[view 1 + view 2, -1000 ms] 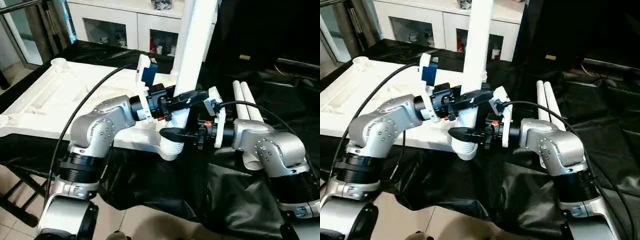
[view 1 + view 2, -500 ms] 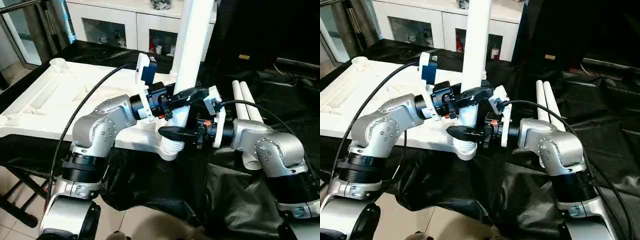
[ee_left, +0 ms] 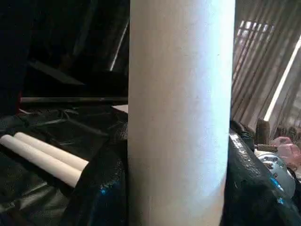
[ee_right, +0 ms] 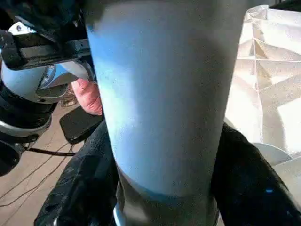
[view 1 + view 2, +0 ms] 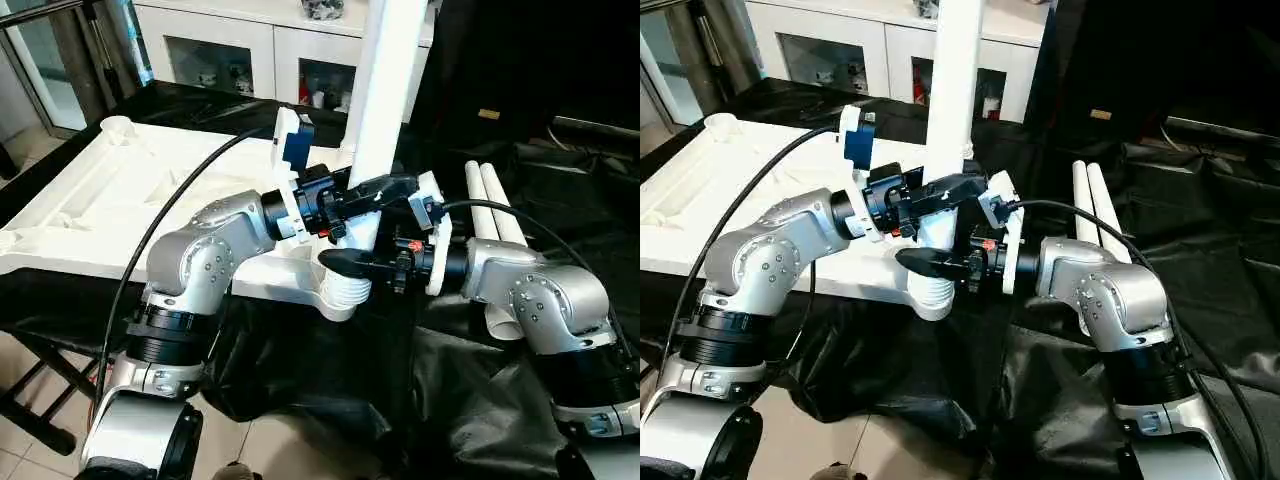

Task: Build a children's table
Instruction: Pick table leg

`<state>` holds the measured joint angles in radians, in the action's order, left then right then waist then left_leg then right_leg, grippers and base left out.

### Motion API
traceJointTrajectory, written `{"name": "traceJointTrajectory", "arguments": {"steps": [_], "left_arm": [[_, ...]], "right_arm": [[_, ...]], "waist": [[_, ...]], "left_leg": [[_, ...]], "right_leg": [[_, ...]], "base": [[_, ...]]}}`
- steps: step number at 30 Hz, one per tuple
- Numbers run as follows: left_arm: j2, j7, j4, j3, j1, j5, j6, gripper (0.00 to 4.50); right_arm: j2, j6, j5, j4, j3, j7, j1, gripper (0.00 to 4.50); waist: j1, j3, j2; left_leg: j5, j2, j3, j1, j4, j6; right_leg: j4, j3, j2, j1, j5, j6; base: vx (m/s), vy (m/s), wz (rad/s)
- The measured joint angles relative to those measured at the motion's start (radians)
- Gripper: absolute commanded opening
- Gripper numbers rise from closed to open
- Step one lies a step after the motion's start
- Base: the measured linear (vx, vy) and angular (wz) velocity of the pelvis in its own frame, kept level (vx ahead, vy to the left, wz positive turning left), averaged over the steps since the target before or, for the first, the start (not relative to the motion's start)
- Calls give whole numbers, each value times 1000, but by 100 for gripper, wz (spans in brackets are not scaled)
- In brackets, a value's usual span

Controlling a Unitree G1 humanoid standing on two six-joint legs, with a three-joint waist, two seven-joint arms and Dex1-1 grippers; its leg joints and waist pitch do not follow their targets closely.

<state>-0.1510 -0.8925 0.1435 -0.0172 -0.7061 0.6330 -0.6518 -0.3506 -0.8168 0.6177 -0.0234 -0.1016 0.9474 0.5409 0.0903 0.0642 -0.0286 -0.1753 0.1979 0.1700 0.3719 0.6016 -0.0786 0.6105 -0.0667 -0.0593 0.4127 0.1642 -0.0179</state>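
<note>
From my head, the leg (image 5: 385,90) stands upright in the tabletop's (image 5: 120,190) near right socket. My left gripper (image 5: 372,192) clasps it; my right gripper (image 5: 352,262) clasps lower.

Left wrist: fingers (image 3: 101,188) hug it.

Right wrist: fingers (image 4: 244,188) flank it.

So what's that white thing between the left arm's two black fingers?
One of the table's legs, standing upright in the tabletop's corner socket. The left wrist view shows a finger hugging each side of it.

Even bright daylight; wrist close-ups blurred, backlit
</note>
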Motion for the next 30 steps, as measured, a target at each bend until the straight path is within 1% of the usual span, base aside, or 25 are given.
{"name": "traceJointTrajectory", "arguments": {"steps": [1, 2, 4, 5, 8, 13, 14, 17, 19, 23, 26, 27, 28, 30], "left_arm": [[6, 16, 11, 7, -6, 0, -2, 265], [12, 35, 24, 17, -14, 0, -1, 284], [30, 64, 37, 30, -27, 0, 16, 292], [48, 87, 49, 50, -45, 0, 35, 296], [51, 116, 55, 80, -88, 2, 49, 296], [52, 122, 62, 82, -93, 1, 62, 296], [53, 122, 62, 83, -92, 2, 62, 269], [59, 123, 62, 84, -92, 4, 61, 258], [62, 123, 63, 84, -92, 5, 61, 231], [69, 126, 73, 86, -92, 12, 61, 203], [70, 127, 73, 88, -92, 19, 61, 193], [70, 127, 73, 88, -92, 19, 61, 191], [70, 128, 73, 88, -92, 19, 61, 189], [69, 139, 73, 90, -92, 19, 61, 187]], "right_arm": [[2, 0, 0, 2, 1, 0, 0, 223], [6, 0, 0, 2, 3, -3, 0, 206], [5, 0, 0, 2, 10, -12, 0, 202], [4, 0, -1, 2, 17, -17, 0, 200], [8, 0, -1, 2, 8, -18, -1, 197], [8, 0, -2, 2, 5, -21, -3, 197], [7, 0, -3, 2, 5, -21, -3, 197], [5, 0, -6, 2, 7, -24, -3, 197], [3, 1, -8, 2, 7, -24, -3, 196], [0, 6, -26, 2, 6, -26, -3, 196], [-2, 20, -36, 2, 3, -29, -3, 196], [-1, 21, -36, 2, 3, -29, -3, 252], [0, 21, -36, -1, 3, -29, -1, 266], [2, 20, -35, -1, 3, -29, 1, 275]], "waist": [[0, 0, 0], [0, 0, 0], [1, 0, 0], [3, 0, 0], [3, 0, 0], [2, 0, 0], [2, 0, 0], [2, 0, 0], [3, 0, 0], [3, 0, 0], [2, 0, 0], [2, 0, 0], [2, 0, 0], [1, 0, 0]], "left_leg": [[0, 0, 0, 0, 0, 0], [0, 0, 0, 0, 0, 0], [0, 0, 0, 0, 0, 0], [0, 0, 0, 1, 1, 0], [0, 0, 0, 0, 0, 0], [0, 0, 0, 0, 1, 0], [0, 0, 0, 0, 1, 0], [0, 0, 0, 0, 1, 0], [0, 0, 0, 0, 1, 0], [0, 0, 0, 0, 1, 0], [0, 0, 0, 0, 1, 0], [0, 0, 0, 0, 1, 0], [0, 0, 0, 0, 1, 0], [0, 0, 0, 0, 1, 0]], "right_leg": [[0, 0, 0, 0, 0, 0], [0, 0, 0, 0, 0, 0], [0, 0, 0, 0, 0, 0], [0, 0, 0, 0, 0, 0], [0, 0, 0, -1, 0, 0], [0, 0, 0, -1, 0, 0], [0, 0, 0, -1, 0, 0], [0, 0, 0, -1, 0, 0], [0, 0, 0, -1, 0, 0], [0, 0, 0, -1, 0, 0], [0, 0, 0, -1, 0, 0], [0, 0, 0, -1, 0, 0], [0, 0, 0, -1, 0, 0], [0, 0, 0, -1, 0, 0]], "base": [[0, 0, 0], [0, 0, 0], [0, 0, 0], [0, 0, 0], [0, 0, 0], [0, 0, 0], [0, 0, 0], [0, 0, 0], [0, 0, 0], [0, 0, 0], [0, 0, 0], [0, 0, 0], [0, 0, 0], [0, 0, 0]]}}
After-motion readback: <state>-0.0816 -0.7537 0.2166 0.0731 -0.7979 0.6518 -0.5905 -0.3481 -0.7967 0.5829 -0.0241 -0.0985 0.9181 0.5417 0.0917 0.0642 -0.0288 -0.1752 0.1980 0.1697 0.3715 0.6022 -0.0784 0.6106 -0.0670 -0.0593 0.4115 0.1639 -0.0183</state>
